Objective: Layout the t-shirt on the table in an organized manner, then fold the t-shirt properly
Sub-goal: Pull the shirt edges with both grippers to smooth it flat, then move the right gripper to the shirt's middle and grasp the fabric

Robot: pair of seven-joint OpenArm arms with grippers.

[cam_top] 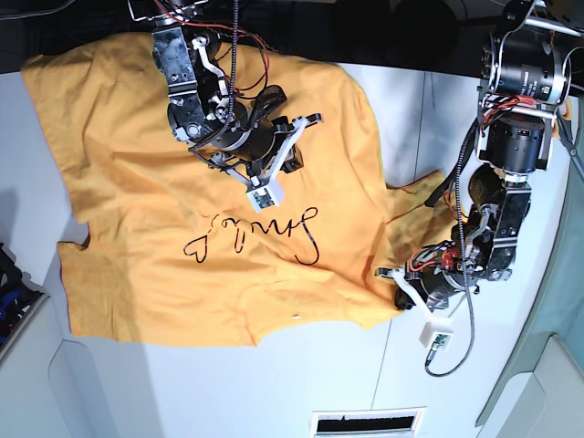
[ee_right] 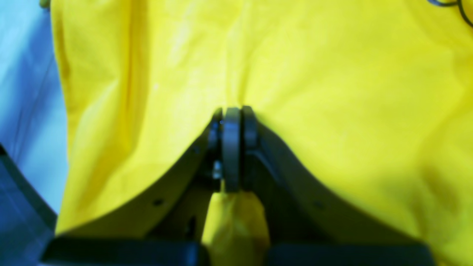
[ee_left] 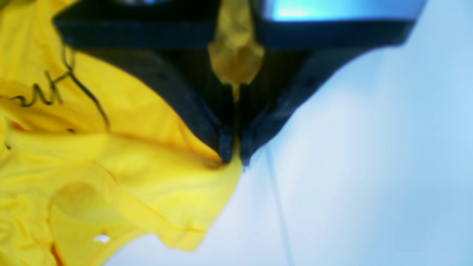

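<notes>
The orange t-shirt [cam_top: 137, 182] lies spread over the white table [cam_top: 228, 383], with its black line writing [cam_top: 255, 233] facing up. My right gripper [cam_top: 239, 151] is holding up the shirt's upper middle. In the right wrist view the right gripper [ee_right: 232, 112] is shut, with a fold of the t-shirt [ee_right: 332, 92] bunched between its fingers. My left gripper [cam_top: 400, 281] is at the shirt's crumpled right edge. In the left wrist view the left gripper [ee_left: 233, 153] is shut on the t-shirt [ee_left: 129, 166], and fabric shows between its fingers above the table [ee_left: 369, 166].
A thin dark seam [ee_left: 277, 207] crosses the table beside the left gripper. A slotted vent [cam_top: 365, 422] sits at the front edge. A cable [cam_top: 461, 342] loops down from the left arm. Dark gear [cam_top: 11, 274] lies at the far left edge.
</notes>
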